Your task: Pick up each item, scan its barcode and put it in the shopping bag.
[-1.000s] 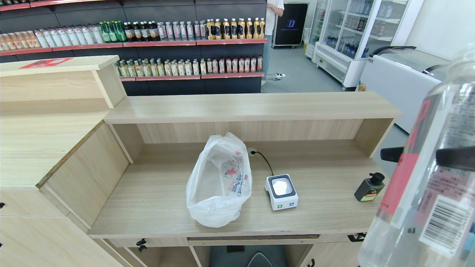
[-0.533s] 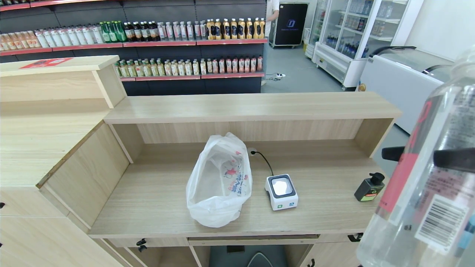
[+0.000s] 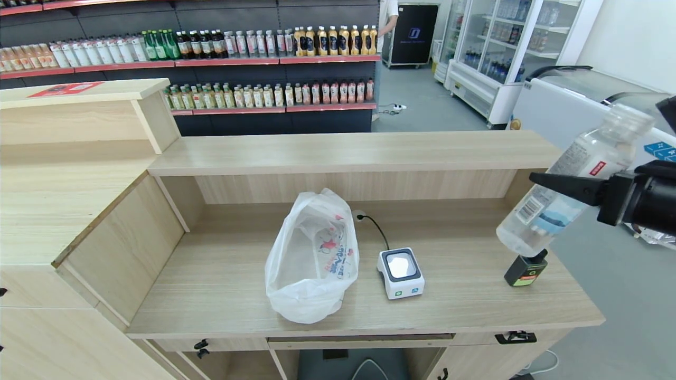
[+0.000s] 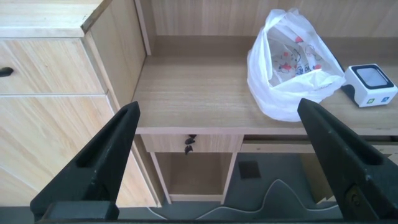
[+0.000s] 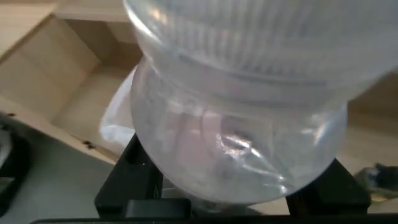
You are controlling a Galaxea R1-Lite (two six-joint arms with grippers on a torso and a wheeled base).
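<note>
My right gripper (image 3: 567, 188) is shut on a clear water bottle (image 3: 567, 184), held tilted in the air above the right end of the counter, its barcode label facing left. The bottle (image 5: 239, 118) looms close in the right wrist view. A white plastic shopping bag (image 3: 312, 258) lies open at the middle of the counter, with the white barcode scanner (image 3: 401, 273) just to its right. A small dark pump bottle (image 3: 525, 267) stands under the held bottle. My left gripper (image 4: 217, 155) is open, low before the counter's front left, with the bag (image 4: 292, 65) and scanner (image 4: 371, 84) beyond it.
The wooden counter (image 3: 465, 301) has a raised back shelf (image 3: 359, 150) and a taller unit (image 3: 63, 158) on the left. The scanner's black cable (image 3: 376, 227) runs to the back wall. Drink shelves and glass-door coolers stand behind.
The right arm has carried the bottle away from the head camera, out over the counter's right end, so it looks far smaller. Bag, scanner and pump bottle have not moved.
</note>
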